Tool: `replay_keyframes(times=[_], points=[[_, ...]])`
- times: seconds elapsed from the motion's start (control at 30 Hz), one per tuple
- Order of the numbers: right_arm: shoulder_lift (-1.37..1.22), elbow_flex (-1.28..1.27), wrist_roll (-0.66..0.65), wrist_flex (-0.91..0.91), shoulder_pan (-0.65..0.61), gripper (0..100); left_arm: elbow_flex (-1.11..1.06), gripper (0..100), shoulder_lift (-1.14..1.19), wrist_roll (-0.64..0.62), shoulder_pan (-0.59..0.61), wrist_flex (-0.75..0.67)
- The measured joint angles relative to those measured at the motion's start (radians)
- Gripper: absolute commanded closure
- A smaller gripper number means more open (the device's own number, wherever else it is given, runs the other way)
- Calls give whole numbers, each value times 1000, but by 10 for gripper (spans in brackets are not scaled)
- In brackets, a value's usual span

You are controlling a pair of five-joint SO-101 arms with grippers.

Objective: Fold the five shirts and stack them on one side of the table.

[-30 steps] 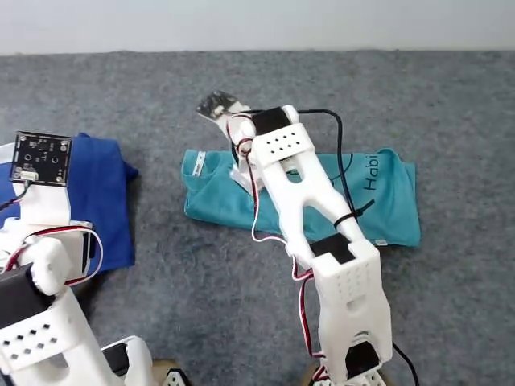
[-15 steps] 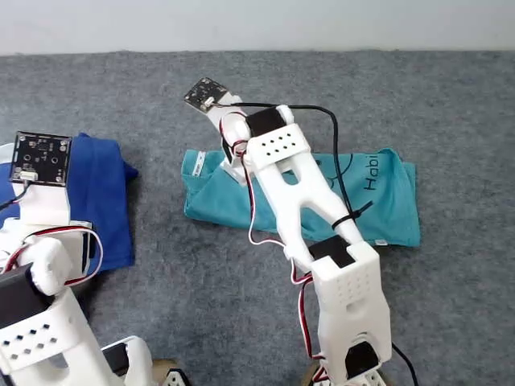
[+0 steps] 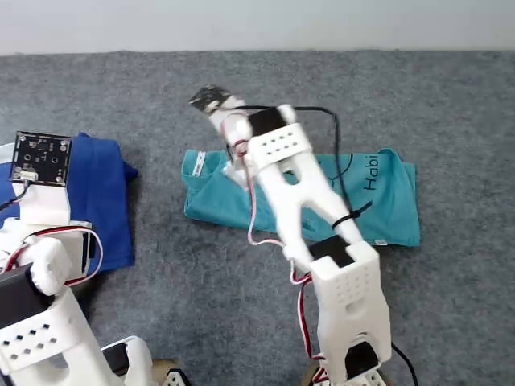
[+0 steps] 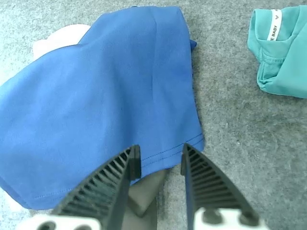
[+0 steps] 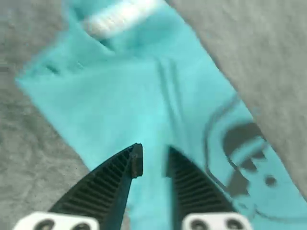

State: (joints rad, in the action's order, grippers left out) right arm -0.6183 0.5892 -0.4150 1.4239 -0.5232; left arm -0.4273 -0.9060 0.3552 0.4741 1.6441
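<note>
Teal folded cotton shirt (image 3: 386,201) laid flat on grey felt-covered table (image 3: 201,289). Collar end seen directly beneath right gripper (image 5: 153,160), dark print spread beyond fingertips. Right gripper's fingers held slightly apart, nothing pinched. Blue folded shirt (image 4: 105,86) spread ahead of left gripper (image 4: 160,155), hem lying under fingertips. Left gripper's fingers parted, nothing gripped. White cloth (image 4: 57,40) tucked under blue shirt's far edge. Teal shirt kept well apart from left gripper.

Matt teal cloth shirt (image 3: 393,207), smooth blue cloth shirt (image 4: 105,96), rough grey table surface (image 3: 201,289) (felt-like)
</note>
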Motion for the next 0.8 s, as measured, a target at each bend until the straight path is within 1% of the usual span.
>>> replay_keyframes(times=[0.17, 0.27, 0.37, 0.53, 0.67, 0.8], points=[[-143, 0, 0, -68, -28, 990, 0, 855, 0, 0, -2, 0], [-198, 0, 0, -74, -58, 990, 0, 855, 0, 0, -2, 0], [-201, 12, 0, -29, -103, 990, 0, 855, 0, 0, 0, 0], [-196, 18, 2, 66, -213, 990, 0, 855, 0, 0, 0, 0], [-169, 18, 2, 84, -275, 990, 0, 855, 0, 0, 0, 0], [-152, 18, 2, 87, -272, 990, 0, 855, 0, 0, 0, 0]])
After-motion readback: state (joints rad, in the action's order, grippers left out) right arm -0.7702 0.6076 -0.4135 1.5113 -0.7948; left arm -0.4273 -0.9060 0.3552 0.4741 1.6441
